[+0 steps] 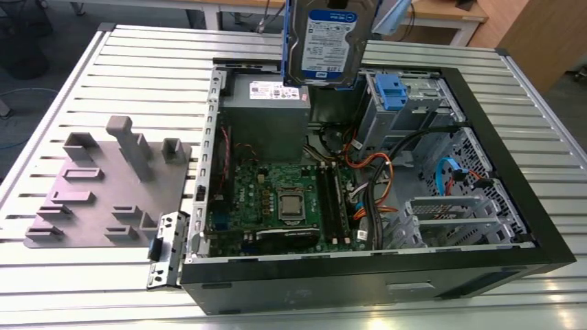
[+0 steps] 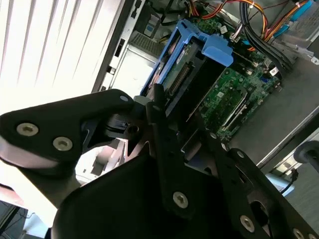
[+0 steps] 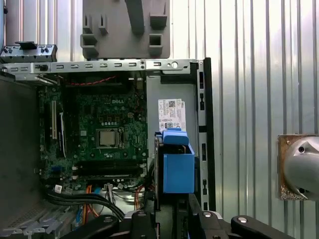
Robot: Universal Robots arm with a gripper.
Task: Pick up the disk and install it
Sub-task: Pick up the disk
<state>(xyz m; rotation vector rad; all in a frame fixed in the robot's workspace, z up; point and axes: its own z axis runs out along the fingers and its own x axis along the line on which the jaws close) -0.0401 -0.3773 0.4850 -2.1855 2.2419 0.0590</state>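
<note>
Blue-framed and silver, the disk (image 1: 326,42) hangs on edge above the open computer case (image 1: 367,280), over the power supply (image 1: 266,113), jaws clamped on its carrier. We'd hold it square and clear of the cables (image 1: 376,172). The exterior view's edge cuts off its upper end, and we can't tell which bay takes it.

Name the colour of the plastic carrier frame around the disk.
Blue: the carrier frame around the disk shows best in the first wrist view.
</note>
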